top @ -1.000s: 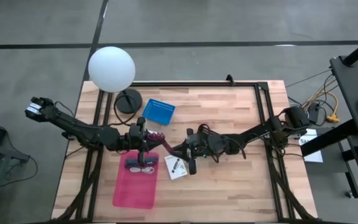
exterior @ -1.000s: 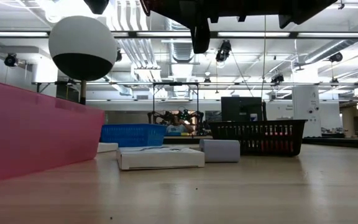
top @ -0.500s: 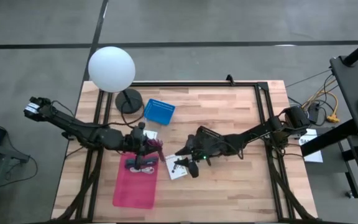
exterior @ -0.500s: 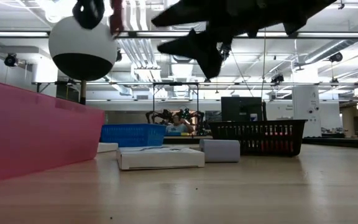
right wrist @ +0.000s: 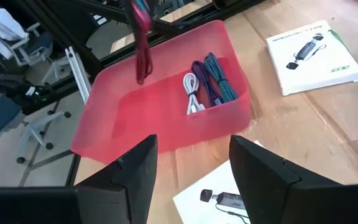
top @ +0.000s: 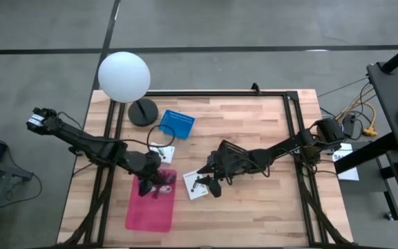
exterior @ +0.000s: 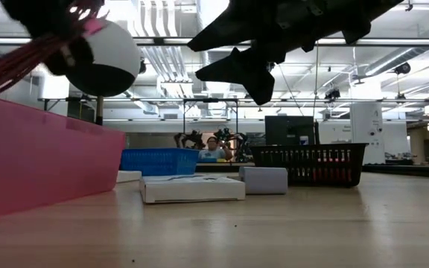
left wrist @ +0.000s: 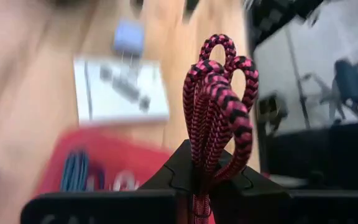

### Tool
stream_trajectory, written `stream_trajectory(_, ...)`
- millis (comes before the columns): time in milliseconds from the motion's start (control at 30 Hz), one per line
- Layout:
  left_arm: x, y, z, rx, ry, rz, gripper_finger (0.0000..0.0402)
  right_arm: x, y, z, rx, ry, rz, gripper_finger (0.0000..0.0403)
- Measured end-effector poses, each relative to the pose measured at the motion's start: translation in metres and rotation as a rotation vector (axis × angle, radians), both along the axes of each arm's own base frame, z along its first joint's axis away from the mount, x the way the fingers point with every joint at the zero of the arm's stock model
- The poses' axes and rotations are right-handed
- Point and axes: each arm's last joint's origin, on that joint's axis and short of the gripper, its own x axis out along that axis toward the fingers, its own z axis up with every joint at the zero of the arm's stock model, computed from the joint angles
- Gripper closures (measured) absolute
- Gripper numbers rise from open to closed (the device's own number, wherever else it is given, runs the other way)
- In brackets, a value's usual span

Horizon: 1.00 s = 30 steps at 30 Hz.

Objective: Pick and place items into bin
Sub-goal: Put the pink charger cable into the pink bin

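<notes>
- The left gripper [left wrist: 197, 186] is seen closest in its own wrist view, its fingers pressed together on a looped pink-and-black braided cable [left wrist: 219, 99], whose loops stand up from between them.
- In the high view the left gripper [top: 146, 185] is placed over the upper end of the pink bin [top: 138, 214], with the braided cable [top: 163, 178] held above the bin's interior.
- Inside the pink bin [right wrist: 110, 118], as shown by the right wrist view, a coiled white cable [right wrist: 193, 93], a purple cable [right wrist: 202, 82] and a teal cable [right wrist: 219, 78] are laid side by side against one wall; the braided cable [right wrist: 140, 37] is seen hanging over the bin.
- The right gripper [top: 209, 181] is held above the table [top: 254, 207] just beside the bin, over a white card [top: 195, 185] bearing a small dark item; its fingers [right wrist: 135, 168] are held apart with nothing between them.
- A second white card [right wrist: 312, 56] with a printed dark item is shown lying flat farther out on the table.
- In the low view a white box [exterior: 192, 188] and a small grey box [exterior: 264, 179] are seen beside the pink bin [exterior: 43, 164] wall, with the right gripper [exterior: 244, 71] overhead.
- Farther back, a blue basket [top: 177, 124] and a black basket [exterior: 309, 164] are set on the table, and a white globe lamp [top: 124, 76] stands at the far left corner.
</notes>
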Motion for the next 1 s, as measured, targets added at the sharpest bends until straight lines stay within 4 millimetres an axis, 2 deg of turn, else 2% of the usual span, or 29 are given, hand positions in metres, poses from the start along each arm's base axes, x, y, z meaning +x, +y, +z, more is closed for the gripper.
stream_trajectory(200, -0.005, -0.001, -0.019, -0.006, 0.212, -0.025, 0.0389, 0.0, 0.0, 0.0, -0.004, 0.002, 0.001, 0.0218)
stream_trajectory(633, 0.013, -0.011, -0.064, 0.016, 0.479, -0.093, 0.0389, -0.002, -0.001, -0.005, -0.016, 0.05, -0.002, 0.0223)
stream_trajectory(800, 0.017, -0.014, -0.075, 0.029, 0.518, -0.154, 0.0389, -0.002, -0.001, -0.005, -0.015, 0.05, -0.002, 0.0221)
stream_trajectory(1000, 0.018, -0.014, -0.077, 0.047, 0.511, -0.173, 0.0375, -0.002, -0.001, -0.005, -0.015, 0.052, -0.002, 0.0221)
